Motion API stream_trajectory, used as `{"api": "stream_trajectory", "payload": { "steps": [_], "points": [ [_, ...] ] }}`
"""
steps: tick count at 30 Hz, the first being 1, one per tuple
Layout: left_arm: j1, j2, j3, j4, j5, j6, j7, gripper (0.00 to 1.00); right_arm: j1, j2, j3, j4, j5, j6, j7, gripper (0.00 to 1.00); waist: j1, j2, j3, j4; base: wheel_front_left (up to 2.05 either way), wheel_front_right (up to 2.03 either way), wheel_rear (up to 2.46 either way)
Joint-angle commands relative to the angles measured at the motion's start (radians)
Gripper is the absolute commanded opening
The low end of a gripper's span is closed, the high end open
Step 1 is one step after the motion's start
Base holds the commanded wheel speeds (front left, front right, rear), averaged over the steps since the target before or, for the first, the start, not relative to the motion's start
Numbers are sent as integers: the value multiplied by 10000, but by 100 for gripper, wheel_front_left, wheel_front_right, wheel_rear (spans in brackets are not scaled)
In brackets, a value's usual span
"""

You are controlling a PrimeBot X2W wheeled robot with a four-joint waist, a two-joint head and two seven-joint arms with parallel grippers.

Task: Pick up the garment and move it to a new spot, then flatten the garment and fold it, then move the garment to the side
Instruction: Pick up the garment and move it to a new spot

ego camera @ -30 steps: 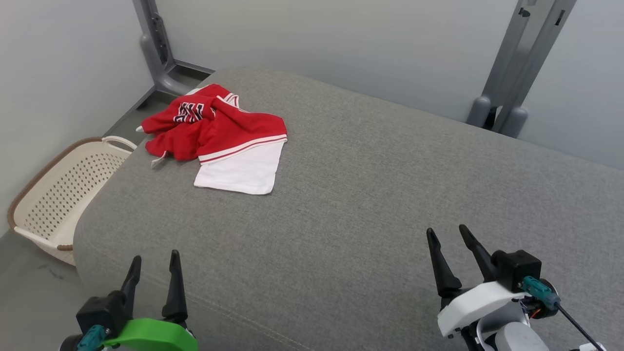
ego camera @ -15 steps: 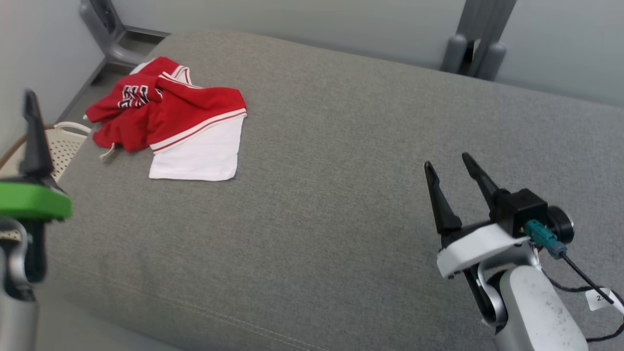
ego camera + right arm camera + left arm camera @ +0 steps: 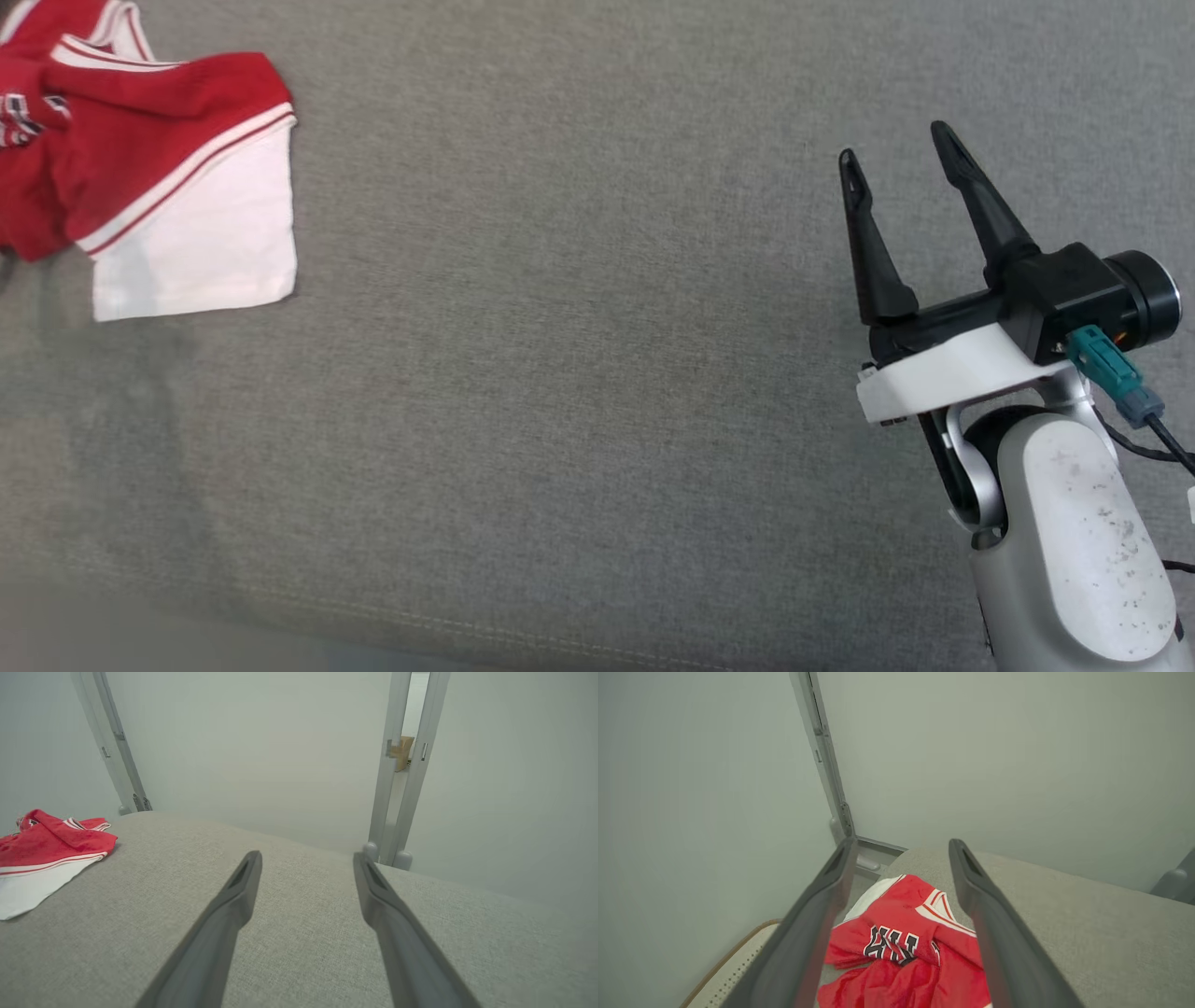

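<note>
I see the red-and-white jersey (image 3: 140,177) lying crumpled at the far left of the grey upholstered surface (image 3: 579,392). My left gripper (image 3: 902,843) points at it from the near side, fingers spread, empty. My right gripper (image 3: 894,145), likewise spread and empty, hovers well apart on the right.

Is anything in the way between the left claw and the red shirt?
No, nothing visible. The open left claw points straight at the shirt, which lies crumpled on the grey cushion, with just air between.

Lab cell: pale wall panels (image 3: 261,756), padded table (image 3: 579,392)
</note>
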Motion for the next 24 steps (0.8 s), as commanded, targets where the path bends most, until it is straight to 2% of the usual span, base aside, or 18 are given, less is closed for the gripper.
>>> {"api": "stream_trajectory", "payload": {
  "steps": [1,12,13,14,15,16,24],
  "points": [
    [-280,-2,-67,433,24,-79,31,100,-111,-29,-14,-161,-116,-15,35,100,-1,0,1706,-1205,0,0,0],
    [-1022,-402,-287,3764,-233,-420,-153,100,80,-25,-250,-568,-366,-15,-74,100,-1,0,2344,-1461,0,0,0],
    [-1053,-384,-343,3939,-191,-472,-161,91,88,-25,-252,-546,-355,-15,-101,100,-1,0,2321,-1461,0,0,0],
    [-1100,-379,-381,4113,-158,-531,-211,46,96,-25,-247,-503,-318,-15,-110,100,-1,0,2276,-1456,0,0,0],
    [-1164,-367,-387,4268,-163,-570,-294,18,108,-25,-238,-459,-269,-15,-165,100,-1,0,2215,-1444,0,0,0],
    [-1203,-347,-426,4355,-120,-619,-386,0,119,-25,-233,-415,-230,-15,-192,100,-1,0,2149,-1431,0,0,0],
    [-1586,-50,-945,4615,354,-954,-1227,0,257,-31,-126,266,122,-15,-558,100,-1,0,990,-1445,0,0,0]
  ]
}}
